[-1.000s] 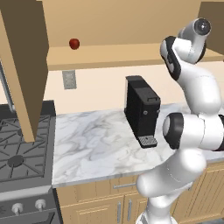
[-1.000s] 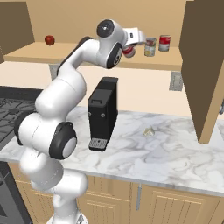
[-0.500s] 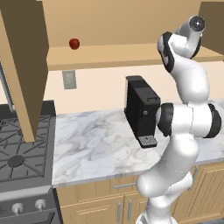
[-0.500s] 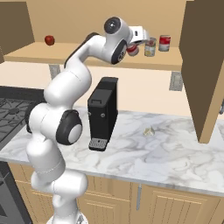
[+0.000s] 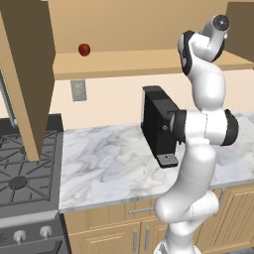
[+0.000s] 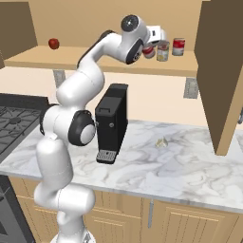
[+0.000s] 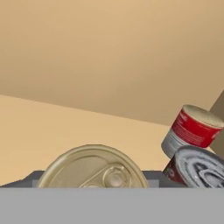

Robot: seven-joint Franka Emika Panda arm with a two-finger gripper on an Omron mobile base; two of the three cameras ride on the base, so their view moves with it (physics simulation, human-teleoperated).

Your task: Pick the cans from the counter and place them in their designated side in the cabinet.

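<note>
Wrist is reaching further right along the light tan wooden wall cabinet (image 6: 95, 59) than a second ago. We're carrying the gold-lidded, red-labelled cylindrical tin (image 7: 92, 168) toward the shelf's can end. The two-finger gripper (image 6: 156, 39) is pinching it, as far as we're seeing. Risk: we're closing on the grey-lidded tin (image 7: 199, 168) and the red-banded, pale-topped tin (image 7: 192, 129) just beside it. They're looking like smooth metal cylinders on a flat matte board, so a nudge or tilted release is risking a topple or roll-off.
</note>
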